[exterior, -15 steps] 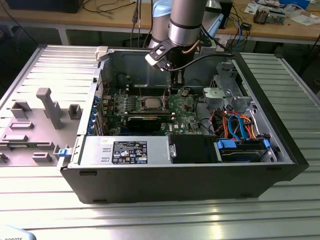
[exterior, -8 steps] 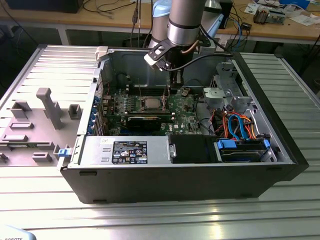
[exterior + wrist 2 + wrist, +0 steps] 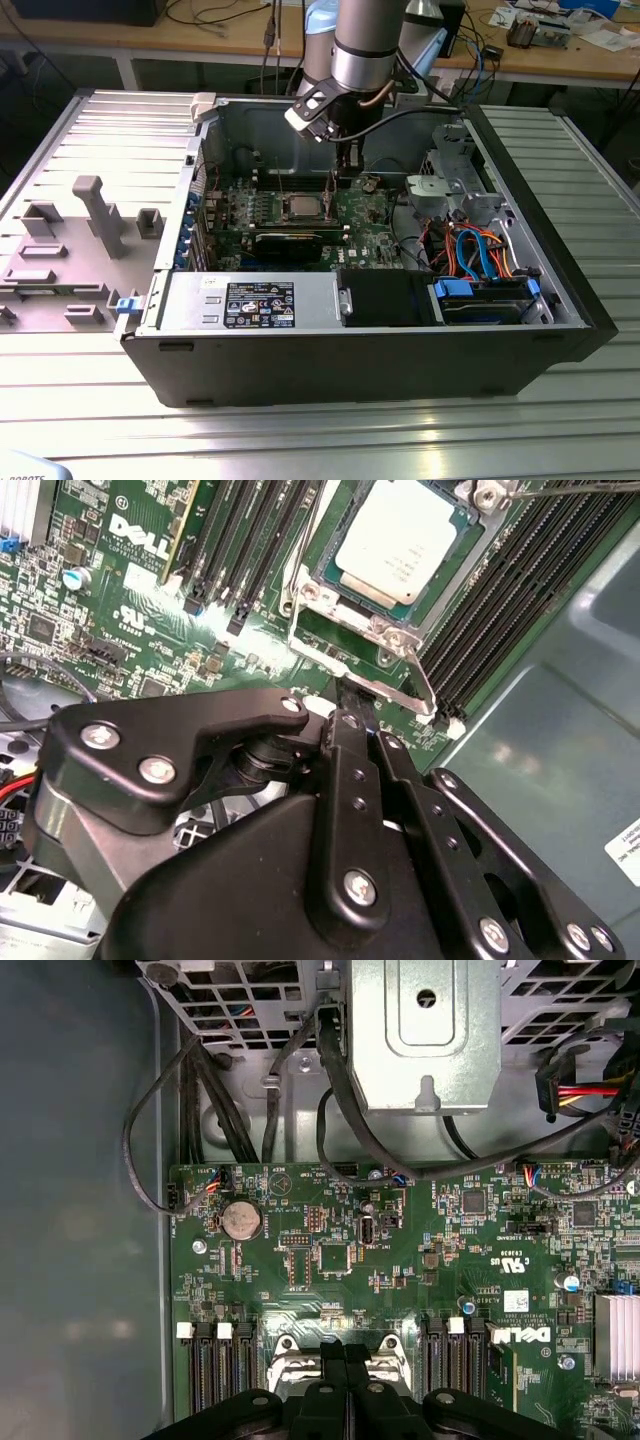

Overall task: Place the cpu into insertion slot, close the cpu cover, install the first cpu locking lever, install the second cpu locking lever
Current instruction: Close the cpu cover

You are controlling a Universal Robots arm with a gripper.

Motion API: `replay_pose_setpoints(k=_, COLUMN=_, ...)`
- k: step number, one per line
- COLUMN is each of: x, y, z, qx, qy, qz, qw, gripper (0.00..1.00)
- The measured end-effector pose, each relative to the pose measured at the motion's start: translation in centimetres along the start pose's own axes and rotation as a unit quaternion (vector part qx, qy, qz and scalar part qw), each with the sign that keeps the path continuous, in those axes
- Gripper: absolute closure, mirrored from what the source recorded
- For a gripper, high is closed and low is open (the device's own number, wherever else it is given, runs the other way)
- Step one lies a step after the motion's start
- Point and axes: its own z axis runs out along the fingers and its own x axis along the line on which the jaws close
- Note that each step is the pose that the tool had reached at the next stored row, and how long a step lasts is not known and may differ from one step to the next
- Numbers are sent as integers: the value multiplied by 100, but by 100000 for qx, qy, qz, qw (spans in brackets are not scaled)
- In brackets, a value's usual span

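The cpu (image 3: pixel 400 538), a silver-grey square chip, lies flat in the insertion slot (image 3: pixel 305 207) on the green board. The cpu cover (image 3: pixel 468 560), a thin silvery frame, stands open at the socket's edge nearest my gripper. A thin wire locking lever (image 3: pixel 385 678) runs along the socket's side. Another lever (image 3: pixel 565 488) shows as a thin rod at the socket's far corner. My gripper (image 3: pixel 347 695) is shut, its black fingers (image 3: pixel 345 1360) pressed together with nothing between them. Its tips are right at the edge of the open cpu cover; contact cannot be told. In the exterior view the gripper (image 3: pixel 347 165) hangs just to the right of the socket.
Memory slots (image 3: pixel 240 550) flank the socket on both sides. A black graphics card (image 3: pixel 290 243) lies in front of it. A metal drive cage (image 3: pixel 430 1030) and cable bundles (image 3: pixel 215 1090) sit beside the board. The case walls (image 3: pixel 400 360) enclose everything.
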Motion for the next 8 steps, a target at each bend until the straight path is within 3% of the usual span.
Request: replay_pose_setpoints(k=8, x=0, y=-54, z=1, qx=-1, qy=2, qz=0, qw=100000, gripper=89)
